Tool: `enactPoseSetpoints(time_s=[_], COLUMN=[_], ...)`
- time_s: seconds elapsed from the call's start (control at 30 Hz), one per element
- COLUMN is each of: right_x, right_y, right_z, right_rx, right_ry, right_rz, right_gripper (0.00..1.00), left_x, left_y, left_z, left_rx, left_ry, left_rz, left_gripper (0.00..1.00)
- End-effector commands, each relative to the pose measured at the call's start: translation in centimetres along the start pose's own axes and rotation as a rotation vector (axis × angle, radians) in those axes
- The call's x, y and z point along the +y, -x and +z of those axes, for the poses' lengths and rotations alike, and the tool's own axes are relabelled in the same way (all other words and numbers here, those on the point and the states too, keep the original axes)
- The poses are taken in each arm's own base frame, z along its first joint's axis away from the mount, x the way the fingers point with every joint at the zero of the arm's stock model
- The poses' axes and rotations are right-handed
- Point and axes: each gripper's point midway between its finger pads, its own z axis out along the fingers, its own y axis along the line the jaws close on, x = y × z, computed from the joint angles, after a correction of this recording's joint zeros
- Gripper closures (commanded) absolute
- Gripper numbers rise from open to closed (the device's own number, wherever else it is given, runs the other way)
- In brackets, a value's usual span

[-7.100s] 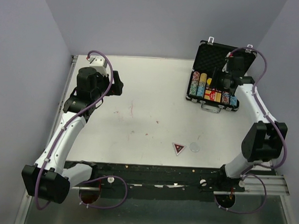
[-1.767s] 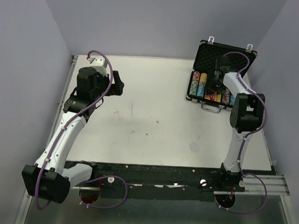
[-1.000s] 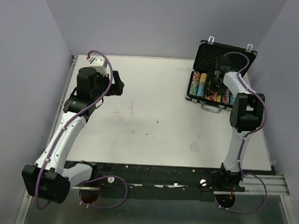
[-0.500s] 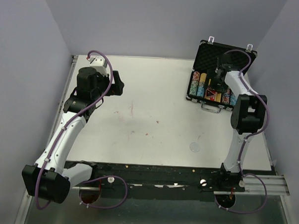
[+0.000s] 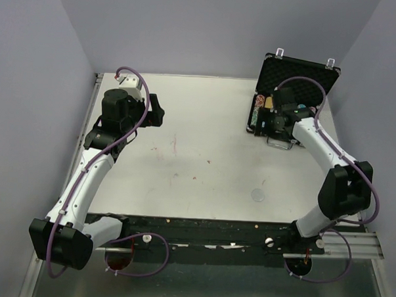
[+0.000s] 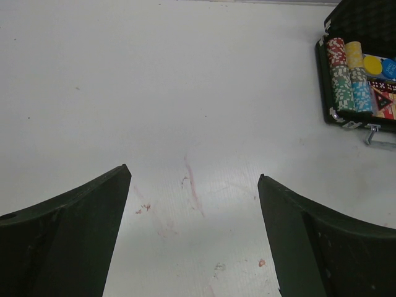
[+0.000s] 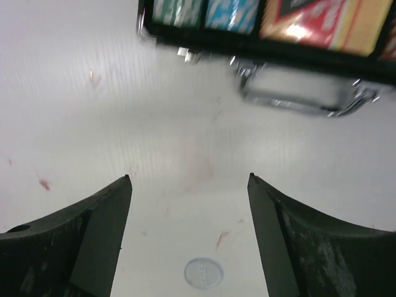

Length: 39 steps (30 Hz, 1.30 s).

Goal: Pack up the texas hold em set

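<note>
Left claw [image 6: 193,172], right claw [image 7: 189,176]: both agape.

We see a white surface [image 5: 204,168] flecked with faint reddish marks [image 5: 174,145], enclosed by plain lavender walls [image 5: 190,30] under even light, with a black rail [image 5: 201,225] along its near edge.

Half-covered briefcase [image 5: 300,73], blurred close up
From above, the right arm [image 5: 313,137] covers most of the briefcase tray, only the leftmost chip rows [image 5: 255,115] and bits of chips on the right showing; the right wrist view blurs the briefcase and its handle [image 7: 297,99] and crops it at the top edge; the marking on the round disc [image 7: 203,273] is unreadable; the left wrist view cuts the briefcase at the right edge.
</note>
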Motion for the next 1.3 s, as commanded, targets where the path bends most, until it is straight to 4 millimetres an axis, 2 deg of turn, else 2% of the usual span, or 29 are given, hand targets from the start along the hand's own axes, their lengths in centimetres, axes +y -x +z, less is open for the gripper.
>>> enactPoseSetpoints(time_s=[0.0,0.17,0.33,0.4,0.5,0.67,0.8,1.07,1.27], right_x=[1.2,1.0,0.6,0.6,0.4,-0.2,0.4,1.7,1.5], right_y=[-8.0,-13.2,-18.9,-20.8,-22.2,-23.5,-24.4,-24.8,-25.3], right_z=[-0.7,-3.0,-3.4,-3.6,-3.7,-3.7,-3.2,-2.3,-1.7], right_rx=[0.151,0.207,0.317,0.349,0.366,0.387,0.404,0.401,0.407], right_ry=[-0.028,-0.088,-0.110,-0.107,-0.106,-0.132,-0.111,-0.086,-0.119], right_rz=[0.028,0.065,0.097,0.110,0.132,0.132,0.142,0.130,0.119], right_gripper=[0.17,0.18,0.18,0.17,0.18,0.19,0.20,0.23,0.26], left_x=[-0.5,-0.7,-0.8,-0.8,-0.9,-1.0,-1.0,-0.9,-1.0], left_y=[1.3,1.2,1.1,1.1,1.0,1.0,1.1,0.9,0.9], left_z=[-0.4,-0.3,-0.3,-0.3,-0.2,-0.2,-0.3,-0.1,-0.2], left_rx=[-0.030,-0.024,-0.023,-0.020,-0.016,-0.014,-0.016,-0.009,-0.010], left_ry=[-0.026,-0.037,-0.042,-0.041,-0.043,-0.052,-0.050,-0.048,-0.050], left_rz=[0.004,-0.002,-0.004,-0.004,-0.008,-0.014,-0.012,-0.014,-0.013], left_gripper=[0.01,0.01,0.01,0.01,0.01,0.01,0.01,0.01,0.01])
